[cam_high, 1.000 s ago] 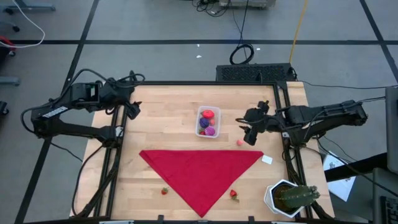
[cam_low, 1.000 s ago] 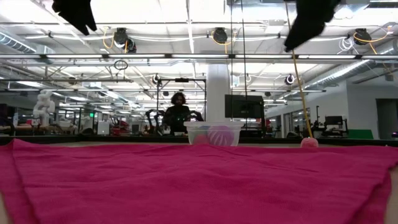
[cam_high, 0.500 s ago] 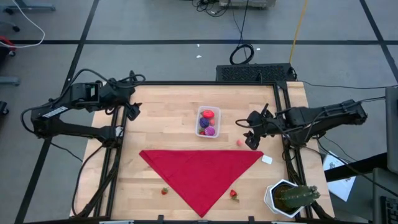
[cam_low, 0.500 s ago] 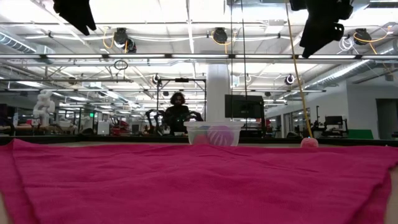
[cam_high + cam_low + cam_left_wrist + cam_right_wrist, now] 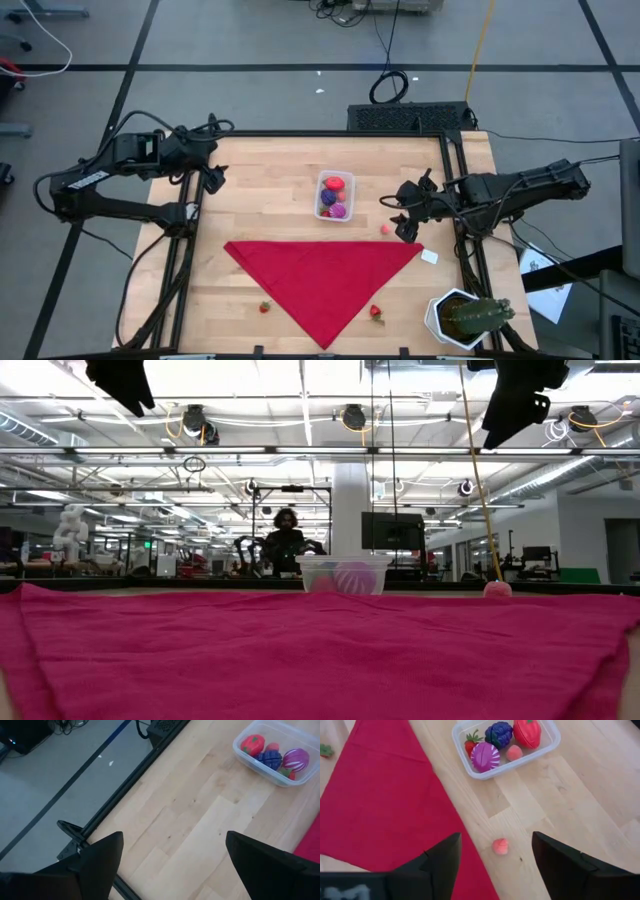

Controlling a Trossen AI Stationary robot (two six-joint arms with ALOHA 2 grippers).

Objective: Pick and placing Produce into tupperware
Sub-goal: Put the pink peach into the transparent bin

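Note:
The clear tub (image 5: 335,196) stands on the wood at the table's middle. It holds a red piece (image 5: 527,732), a purple one (image 5: 499,733), a magenta one (image 5: 484,757), a small strawberry and a pinkish bit. A lone pinkish piece (image 5: 500,846) lies on the bare wood right of the tub, by the red cloth's right corner. My right gripper (image 5: 495,870) hovers open above that piece, its fingers standing on either side of it in the right wrist view. My left gripper (image 5: 214,180) waits open, raised near the table's far left corner.
A red triangular cloth (image 5: 325,278) covers the near middle of the table. Two small strawberries (image 5: 264,307) (image 5: 376,312) lie near the near edge on either side of its tip. A potted cactus (image 5: 468,316) stands at the near right corner, a white tag (image 5: 429,256) nearby. A person (image 5: 287,540) sits beyond the table.
My right gripper has shifted a little toward the table's right and near edges, coming over the lone pinkish piece, and has turned somewhat. Most of this happened in the earlier half second.

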